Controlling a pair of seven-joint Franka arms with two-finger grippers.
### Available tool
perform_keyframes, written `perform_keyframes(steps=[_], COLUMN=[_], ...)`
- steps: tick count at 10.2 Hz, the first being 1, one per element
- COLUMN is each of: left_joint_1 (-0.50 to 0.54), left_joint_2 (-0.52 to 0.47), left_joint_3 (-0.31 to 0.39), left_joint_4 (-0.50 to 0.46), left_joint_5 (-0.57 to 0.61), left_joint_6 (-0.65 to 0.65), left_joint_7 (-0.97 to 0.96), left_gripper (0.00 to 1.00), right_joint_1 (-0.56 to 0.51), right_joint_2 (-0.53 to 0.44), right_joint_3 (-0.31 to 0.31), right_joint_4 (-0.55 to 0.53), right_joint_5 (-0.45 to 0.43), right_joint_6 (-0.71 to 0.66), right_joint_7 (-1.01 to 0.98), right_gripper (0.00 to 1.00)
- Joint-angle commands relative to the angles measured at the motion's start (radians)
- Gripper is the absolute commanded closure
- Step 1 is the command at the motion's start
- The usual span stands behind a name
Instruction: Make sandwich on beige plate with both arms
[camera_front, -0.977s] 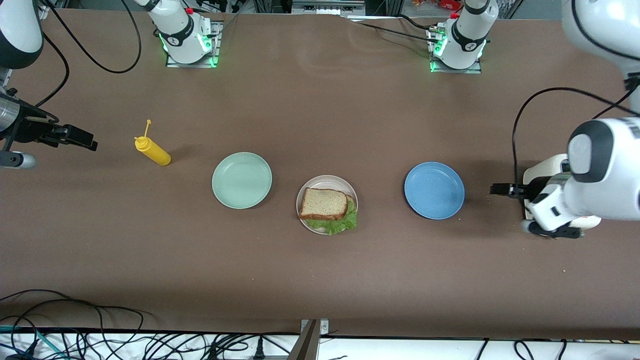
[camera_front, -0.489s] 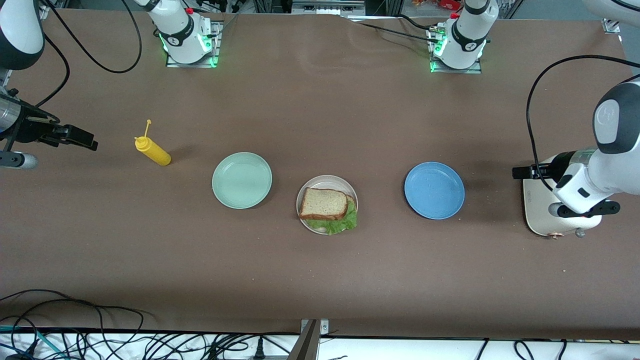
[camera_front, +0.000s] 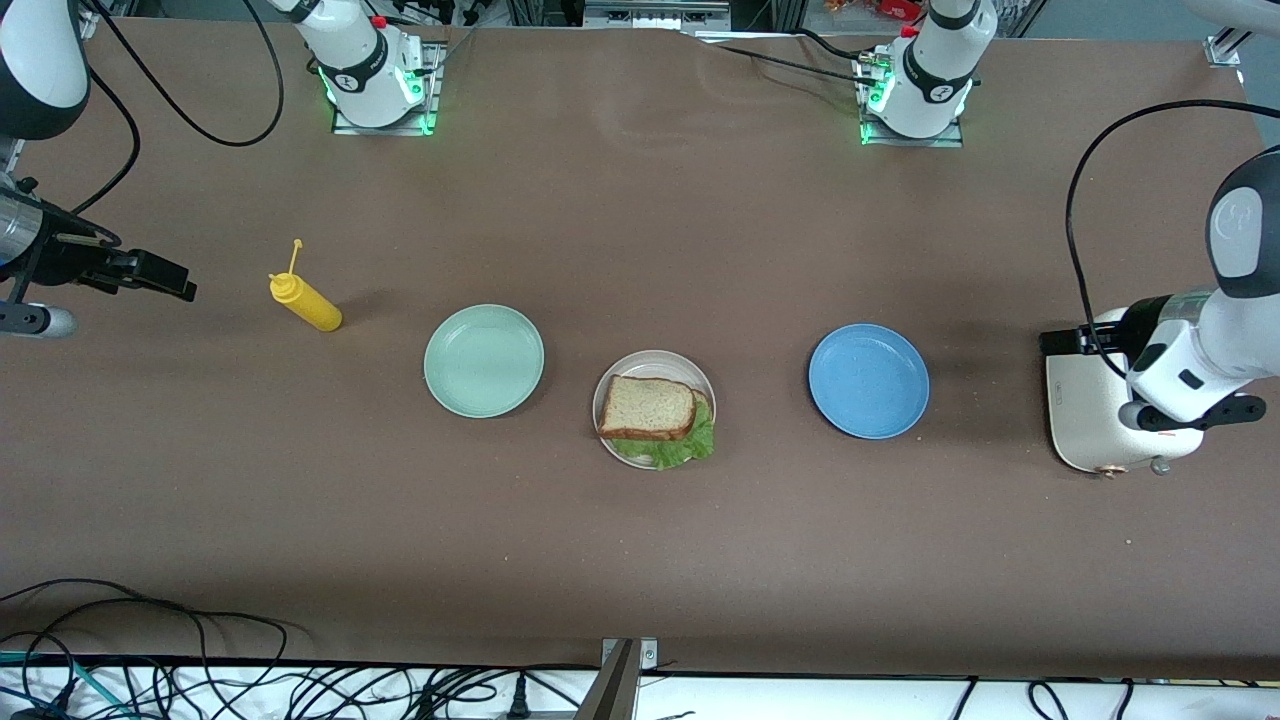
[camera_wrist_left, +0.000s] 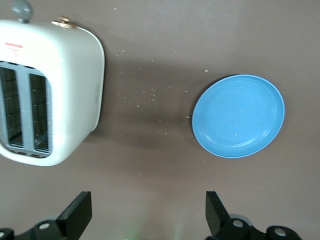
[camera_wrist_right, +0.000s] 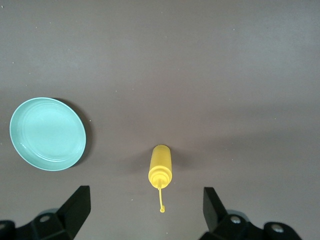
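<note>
Only the toaster (camera_wrist_left: 55, 90) bears red lettering, perhaps unreadable; left gripper (camera_wrist_left: 147, 220) and right gripper (camera_wrist_right: 145, 217) gape empty.

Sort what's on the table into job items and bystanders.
Job: sandwich, lettuce, beige plate, left gripper, right gripper, both open.
Bystanders: mint green plate, blue plate, mustard bottle, toaster.

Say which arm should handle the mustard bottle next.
Probably right. The right gripper hangs open beside the bottle, which shows in its wrist view. The left gripper is open over the toaster.
</note>
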Motion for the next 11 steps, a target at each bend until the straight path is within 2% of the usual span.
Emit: perform_keyframes(steps=[1, 5, 6, 11], left_joint_1=[0.001, 0.027, 0.027, 0.049], left_joint_2=[-0.175, -0.327, -0.359, -0.362], left_joint_3=[-0.032, -0.08, -0.081, -0.092], left_joint_4=[-0.151, -0.351, -0.357, -0.33], left_joint_5=[0.041, 0.058, 0.052, 0.07], left_joint_6=[0.119, 0.252, 0.253, 0.24], left_joint_7=[-0.004, -0.007, -0.004, -0.01], left_gripper=[0.0, 0.0, 0.0, 0.0], right_joint_1=[-0.007, -0.007, -0.007, -0.007], right_joint_2=[-0.03, -0.03, -0.03, -0.03], right_joint_3=[0.013, 0.013, 0.013, 0.013], right_joint_4=[-0.03, -0.032, -0.031, -0.03], right_joint_5=[-0.017, -0.017, -0.017, -0.017], right_joint_6=[0.014, 0.014, 0.014, 0.014], right_joint_7=[0.011, 0.011, 0.011, 0.011], right_gripper=[0.0, 0.0, 0.0, 0.0])
